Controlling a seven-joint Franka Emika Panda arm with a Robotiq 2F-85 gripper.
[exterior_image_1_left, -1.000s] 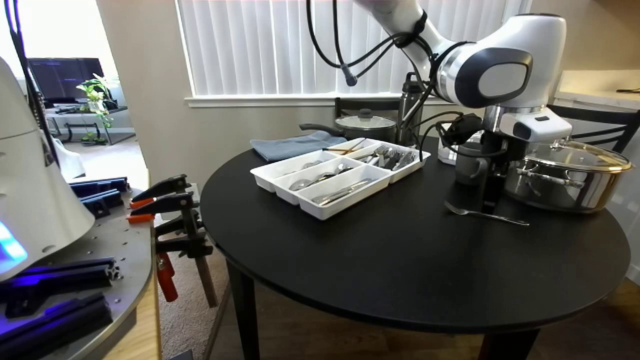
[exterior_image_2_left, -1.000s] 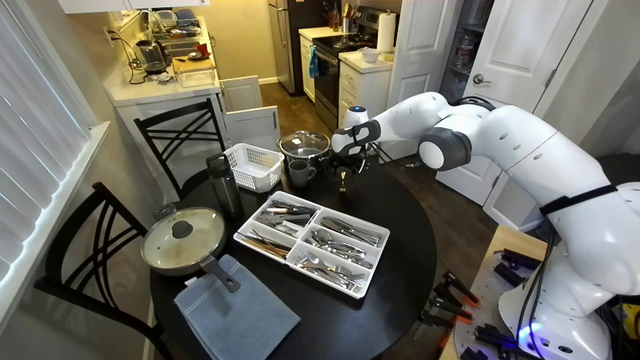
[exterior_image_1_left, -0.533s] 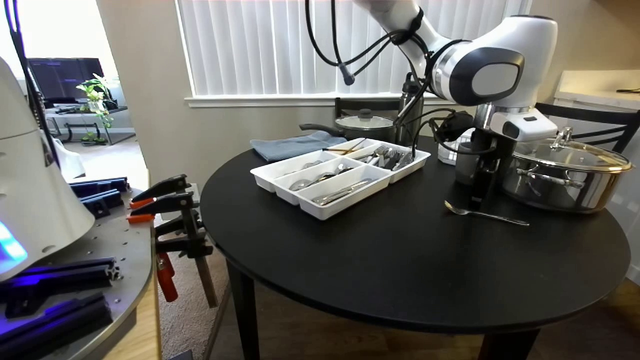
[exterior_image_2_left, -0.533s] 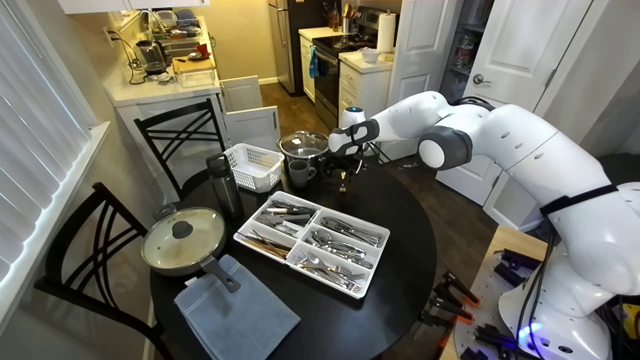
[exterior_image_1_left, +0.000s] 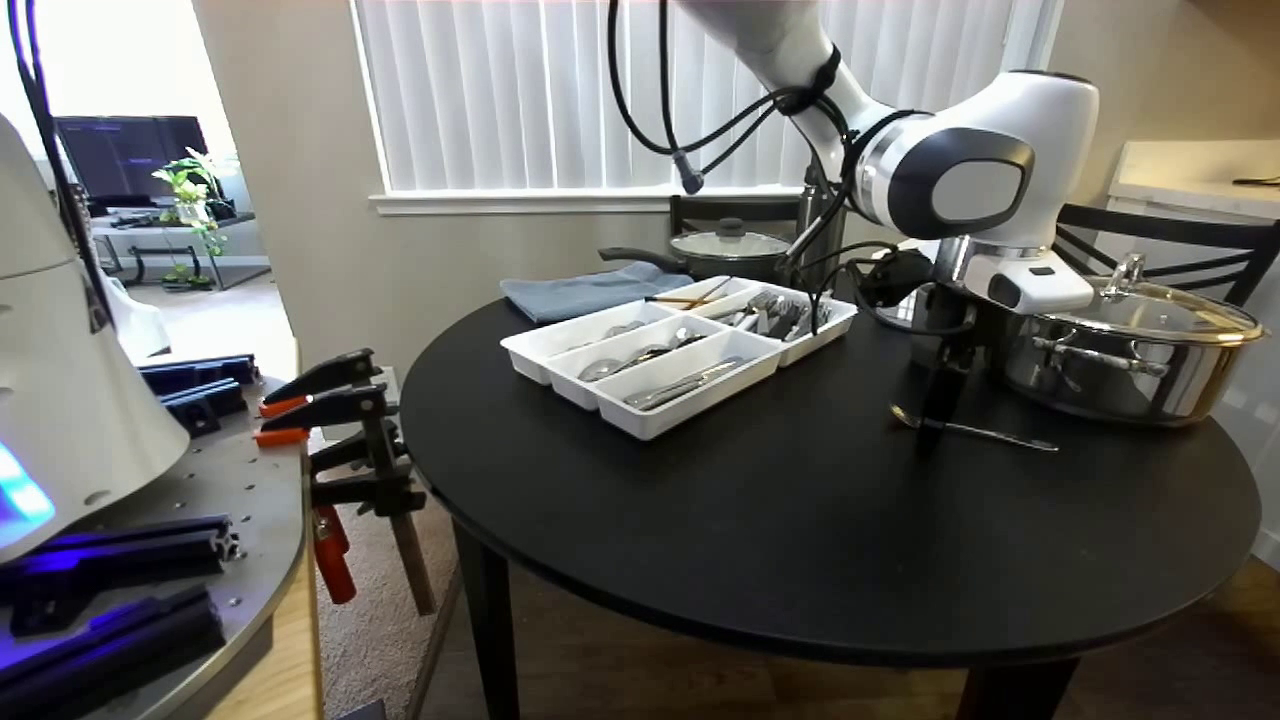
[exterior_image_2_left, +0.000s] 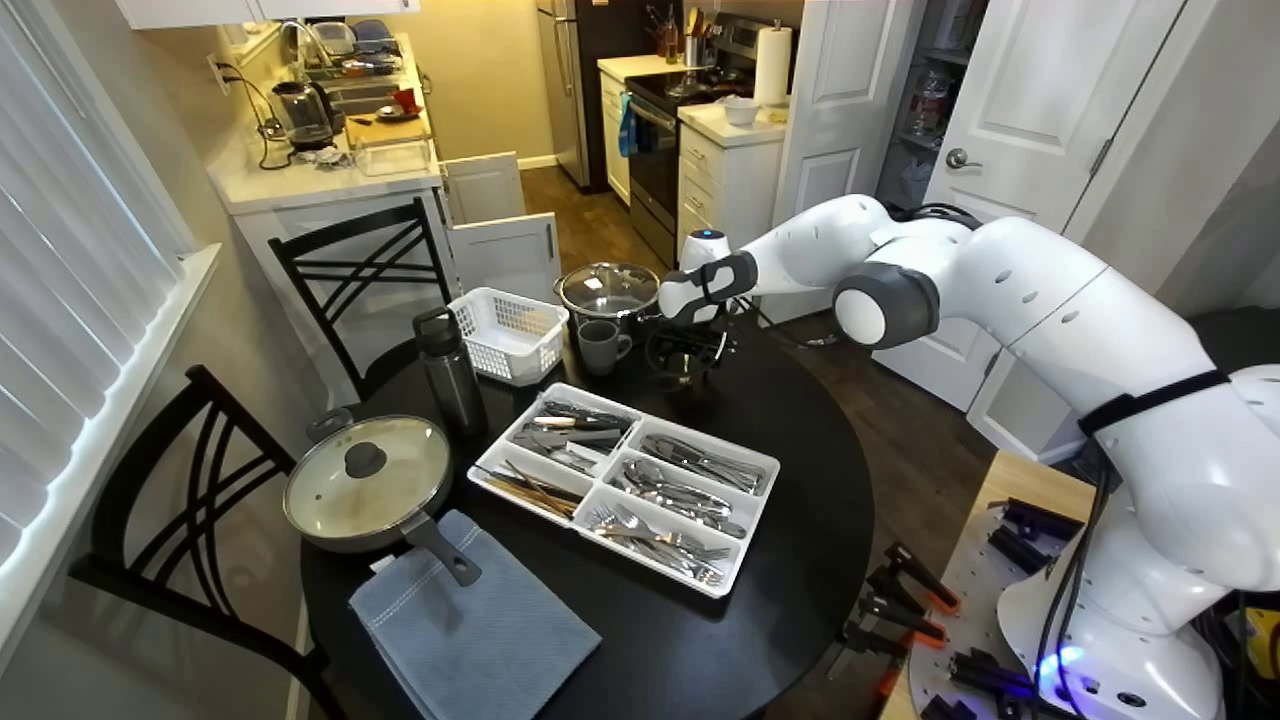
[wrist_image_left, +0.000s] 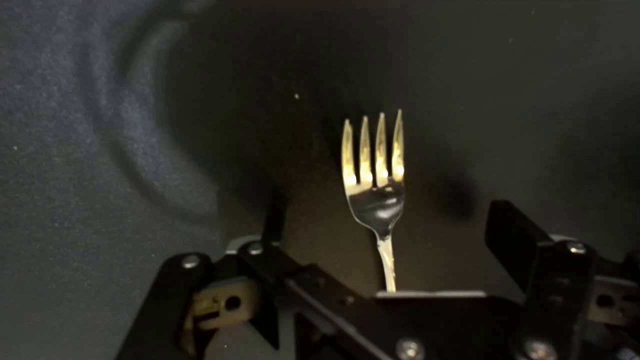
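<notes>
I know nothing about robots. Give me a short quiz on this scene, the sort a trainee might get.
1. Name it: in the wrist view, what lies nearest the gripper?
2. True or false: the gripper is shut tight on that thing.
3. Multiple choice: how many compartments does the white tray have? a) two b) five c) nine

Key
1. A fork, lying on the black table.
2. False: the gripper stands open, its fingers well apart.
3. b) five.
</notes>
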